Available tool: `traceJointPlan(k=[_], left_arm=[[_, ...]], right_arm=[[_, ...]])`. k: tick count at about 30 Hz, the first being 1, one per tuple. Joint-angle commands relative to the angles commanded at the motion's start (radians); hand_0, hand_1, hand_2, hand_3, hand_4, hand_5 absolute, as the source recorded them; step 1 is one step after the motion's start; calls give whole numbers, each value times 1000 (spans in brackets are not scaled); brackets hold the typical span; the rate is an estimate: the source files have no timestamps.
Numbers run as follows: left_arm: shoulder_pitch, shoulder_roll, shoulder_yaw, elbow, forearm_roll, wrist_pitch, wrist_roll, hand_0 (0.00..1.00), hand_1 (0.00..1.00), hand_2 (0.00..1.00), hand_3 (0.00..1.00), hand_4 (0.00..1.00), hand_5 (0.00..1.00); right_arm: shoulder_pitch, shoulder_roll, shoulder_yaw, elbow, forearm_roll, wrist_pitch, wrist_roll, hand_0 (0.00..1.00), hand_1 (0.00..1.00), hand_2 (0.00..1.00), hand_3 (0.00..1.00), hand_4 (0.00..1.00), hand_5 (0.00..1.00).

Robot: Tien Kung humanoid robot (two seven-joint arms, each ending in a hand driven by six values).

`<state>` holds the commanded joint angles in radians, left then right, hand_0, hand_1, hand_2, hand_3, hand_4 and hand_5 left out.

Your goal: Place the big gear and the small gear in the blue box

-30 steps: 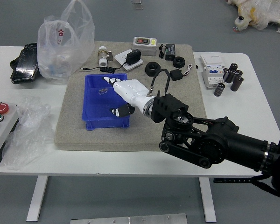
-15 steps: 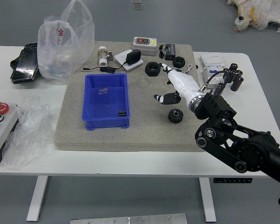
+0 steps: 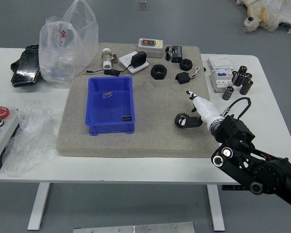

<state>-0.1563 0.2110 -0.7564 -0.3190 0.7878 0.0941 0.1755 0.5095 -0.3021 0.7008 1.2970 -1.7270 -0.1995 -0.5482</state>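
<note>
The right robot hand [image 3: 191, 107] has moved to the black gear [image 3: 179, 120]. The bag [image 3: 75, 53] reads "金". The fingers are spread.

1. The right arm [image 3: 269, 175] is black and shiny.
2. It has round parts [image 3: 227, 152] with pale rims.
3. A black cable [image 3: 249, 103] makes a loop.
4. The right hand [image 3: 206, 111] is white with some black finger parts [image 3: 192, 122].
</note>
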Motion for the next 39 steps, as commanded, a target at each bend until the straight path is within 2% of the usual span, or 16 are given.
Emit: traceJointPlan(k=[1, 6, 7, 11, 13, 18, 19, 24, 25, 29, 30, 36, 37, 39], left_arm=[[0, 0, 0, 0, 0, 0, 0, 642, 614, 584, 648, 650, 300], [1, 1, -6, -1, 7, 0, 4, 642, 614, 584, 648, 650, 300], [2, 0, -7, -1, 8, 0, 5, 642, 614, 584, 647, 650, 300], [3, -2, -7, -1, 8, -1, 6, 642, 614, 584, 647, 650, 300], [2, -2, -6, -1, 7, -1, 5, 643, 614, 584, 647, 650, 299], [0, -2, -2, 0, 5, -1, 2, 643, 614, 584, 647, 650, 299], [0, -3, -2, 0, 4, -1, 1, 643, 612, 584, 647, 650, 298], [-1, -4, 0, 0, 3, -1, 0, 643, 612, 584, 647, 650, 298], [-1, -5, -1, 0, 3, -1, 0, 643, 614, 584, 647, 650, 298], [-4, -3, 1, 0, 2, -1, -2, 643, 614, 584, 647, 650, 298], [-5, -3, 1, 0, 2, -2, -2, 642, 614, 584, 646, 650, 298], [-5, -2, -5, 0, 10, -3, 3, 642, 614, 584, 646, 650, 298], [-5, -2, -6, 0, 11, -4, 3, 642, 612, 583, 646, 650, 298], [-6, -2, -8, -1, 14, -5, 5, 642, 612, 583, 646, 650, 298]], right_arm=[[-2, -4, 1, 5, 7, 2, 0, 355, 688, 924, 997, 861, 301], [-13, -30, -3, 37, 72, 7, 9, 355, 688, 924, 997, 861, 301], [-15, -34, -2, 43, 82, 6, 12, 354, 683, 921, 982, 880, 334], [-17, -46, -9, 55, 123, 10, 20, 354, 683, 921, 982, 880, 334], [-11, -46, -21, 48, 129, 17, 17, 353, 682, 904, 964, 858, 295], [9, -39, -50, 22, 105, 44, -11, 353, 682, 904, 964, 858, 295], [13, -37, -56, 19, 101, 49, -16, 350, 640, 732, 882, 832, 291], [21, -33, -72, 11, 84, 53, -32, 350, 640, 732, 882, 832, 291], [22, -33, -74, 11, 82, 52, -32, 315, 532, 478, 633, 501, 124], [24, -33, -82, 10, 76, 53, -37, 315, 532, 478, 633, 501, 124], [25, -33, -85, 10, 76, 54, -38, 293, 496, 373, 441, 515, 66], [30, -33, -97, 5, 78, 60, -41, 293, 496, 373, 441, 515, 66], [32, -33, -99, 4, 77, 60, -41, 283, 485, 324, 395, 454, 75], [39, -33, -105, 0, 74, 56, -39, 283, 485, 324, 395, 454, 75]])
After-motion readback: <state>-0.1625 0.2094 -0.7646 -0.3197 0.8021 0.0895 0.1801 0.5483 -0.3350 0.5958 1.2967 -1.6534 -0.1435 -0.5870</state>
